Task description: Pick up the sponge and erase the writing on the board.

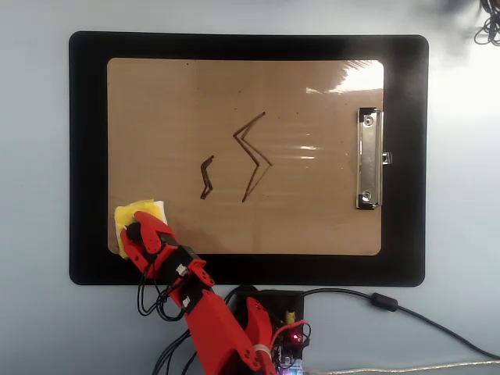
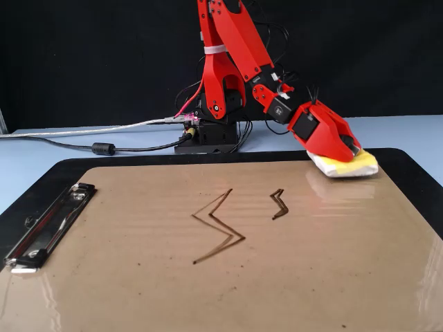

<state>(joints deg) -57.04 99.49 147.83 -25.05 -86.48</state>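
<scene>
The yellow sponge (image 1: 139,212) sits at the near left corner of the brown board (image 1: 312,219) in the overhead view, and at the far right in the fixed view (image 2: 358,166). My red gripper (image 1: 134,233) comes down onto its middle and is shut on the sponge, the knob still showing between its fingers; the fixed view shows the gripper (image 2: 351,149) pressed on top of it. The writing is intact: a small zigzag (image 1: 206,177) and a taller zigzag (image 1: 254,156), also visible in the fixed view as a small zigzag (image 2: 278,204) and a taller one (image 2: 216,228).
A silver clip (image 1: 369,159) holds the board's right end in the overhead view. The board lies on a larger black mat (image 1: 87,156). The arm's base (image 1: 269,312) and its cables (image 2: 104,147) sit just off the mat's near edge.
</scene>
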